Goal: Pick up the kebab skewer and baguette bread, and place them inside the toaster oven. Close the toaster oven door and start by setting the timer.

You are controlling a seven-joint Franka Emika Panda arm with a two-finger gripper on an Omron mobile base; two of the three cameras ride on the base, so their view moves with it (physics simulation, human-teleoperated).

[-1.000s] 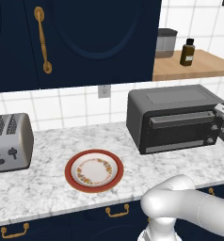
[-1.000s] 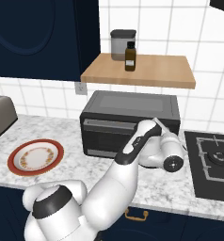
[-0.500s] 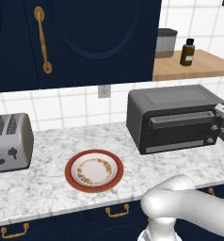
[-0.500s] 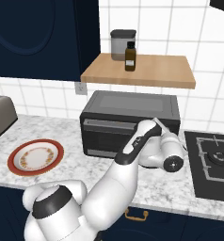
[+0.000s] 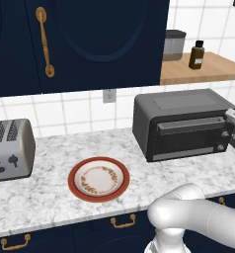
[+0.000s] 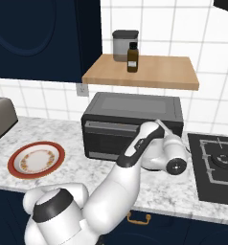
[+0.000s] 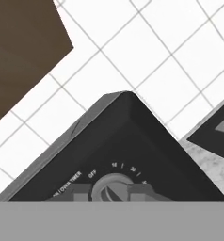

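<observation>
Bright even rendered light, soft faint shadows, no glare; hand view close-up slightly blurred, perhaps.

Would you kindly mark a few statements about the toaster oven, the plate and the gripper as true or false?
1. The toaster oven door is open. False: it is shut.
2. The plate holds a baguette. False: nothing lies on it.
3. The gripper is closed on the timer knob of the toaster oven. True.
4. A brown bottle stands on the wooden shelf. True.
5. The silver toaster stands right of the toaster oven. False: it stands left.
</observation>
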